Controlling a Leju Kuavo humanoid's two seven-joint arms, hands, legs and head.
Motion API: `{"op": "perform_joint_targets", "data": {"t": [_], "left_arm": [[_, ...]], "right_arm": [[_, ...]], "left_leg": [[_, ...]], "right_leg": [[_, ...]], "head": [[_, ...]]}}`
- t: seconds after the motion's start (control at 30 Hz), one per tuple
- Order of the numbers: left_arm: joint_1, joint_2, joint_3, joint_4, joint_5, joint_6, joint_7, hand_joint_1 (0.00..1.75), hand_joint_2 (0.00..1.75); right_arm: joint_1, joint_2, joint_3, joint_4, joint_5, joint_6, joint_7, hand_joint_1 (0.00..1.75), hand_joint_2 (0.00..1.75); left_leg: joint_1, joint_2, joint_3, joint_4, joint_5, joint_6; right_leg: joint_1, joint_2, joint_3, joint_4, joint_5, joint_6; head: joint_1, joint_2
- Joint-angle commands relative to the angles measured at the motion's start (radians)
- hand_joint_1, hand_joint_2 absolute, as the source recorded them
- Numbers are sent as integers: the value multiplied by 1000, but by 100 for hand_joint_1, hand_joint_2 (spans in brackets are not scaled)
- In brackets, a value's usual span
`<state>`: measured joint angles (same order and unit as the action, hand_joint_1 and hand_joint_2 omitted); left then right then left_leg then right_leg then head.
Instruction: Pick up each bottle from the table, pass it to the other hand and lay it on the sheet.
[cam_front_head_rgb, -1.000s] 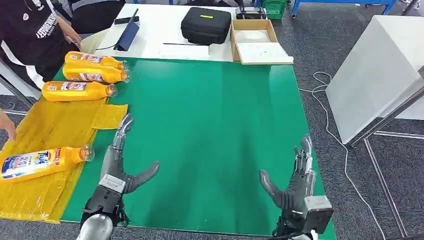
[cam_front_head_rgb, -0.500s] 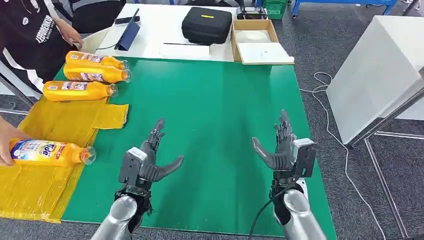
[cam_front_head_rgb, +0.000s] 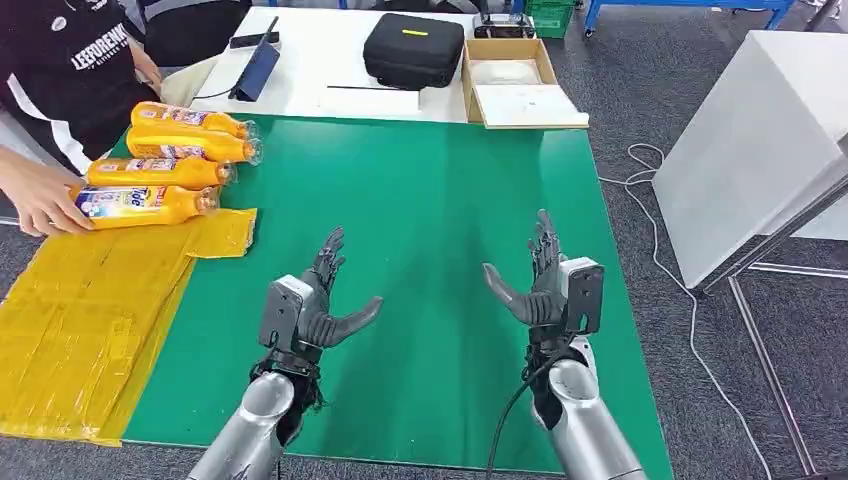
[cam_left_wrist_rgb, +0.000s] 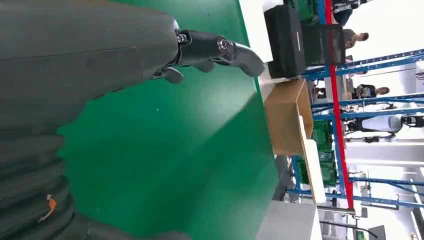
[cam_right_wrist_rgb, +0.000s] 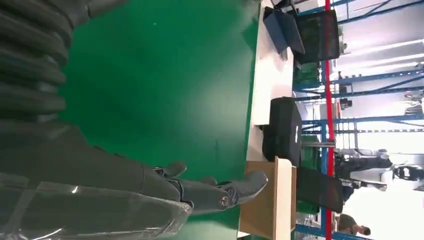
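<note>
Head view first: both arms are raised over the near half of the green table (cam_front_head_rgb: 440, 200), palms turned toward each other. The left robot hand (cam_front_head_rgb: 318, 305) is released, fingers spread and thumb stuck out to the side, holding nothing and touching nothing. The right robot hand (cam_front_head_rgb: 540, 285) is the same, fingers apart and upright, thumb angled inward, with nothing in it.

Four orange bottles (cam_front_head_rgb: 165, 160) lie on their sides at the table's far left corner (caps pointing toward the middle of the table), packed side by side. A person's hand (cam_front_head_rgb: 42, 200) rests on the nearest one (cam_front_head_rgb: 140, 204), which lies at the far end of the yellow sheet (cam_front_head_rgb: 95, 290) spread along the table's left edge. Both robot hands are well apart from the bottles and the sheet.

Beyond the green surface, on a white tabletop, sit a black case (cam_front_head_rgb: 412, 48) and an open cardboard box (cam_front_head_rgb: 510, 80).

Left wrist view adds a close look at the dark fingers (cam_left_wrist_rgb: 220, 47) held out over bare green, with the box (cam_left_wrist_rgb: 287, 117) past the far edge. Right wrist view shows its own fingers (cam_right_wrist_rgb: 220, 192) stretched out likewise, and the black case (cam_right_wrist_rgb: 285, 132) beyond the edge, plus blue racking behind that the head view leaves out.
</note>
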<state>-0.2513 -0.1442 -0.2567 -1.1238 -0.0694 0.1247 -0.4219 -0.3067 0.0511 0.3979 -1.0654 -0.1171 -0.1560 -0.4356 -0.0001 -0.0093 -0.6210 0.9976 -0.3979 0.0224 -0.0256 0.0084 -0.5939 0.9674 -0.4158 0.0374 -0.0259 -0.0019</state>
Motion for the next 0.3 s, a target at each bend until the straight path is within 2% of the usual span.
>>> {"op": "perform_joint_targets", "data": {"t": [0.03, 0.3], "left_arm": [[-62, -22, -4, 82, -3, -4, 11, 0, 175], [-138, -64, -30, 163, -10, -12, 6, 0, 175]], "right_arm": [[-3, 6, 50, 0, 61, -33, -21, 0, 175], [108, -19, 23, -192, 150, -87, -25, 0, 175]], "left_leg": [[1, 0, 4, 1, -2, -2], [0, -4, 1, 1, -1, -1]], "right_leg": [[2, -2, 5, 1, -2, -4], [1, -5, 3, 0, -2, -2]], "head": [[0, 0], [0, 0]]}}
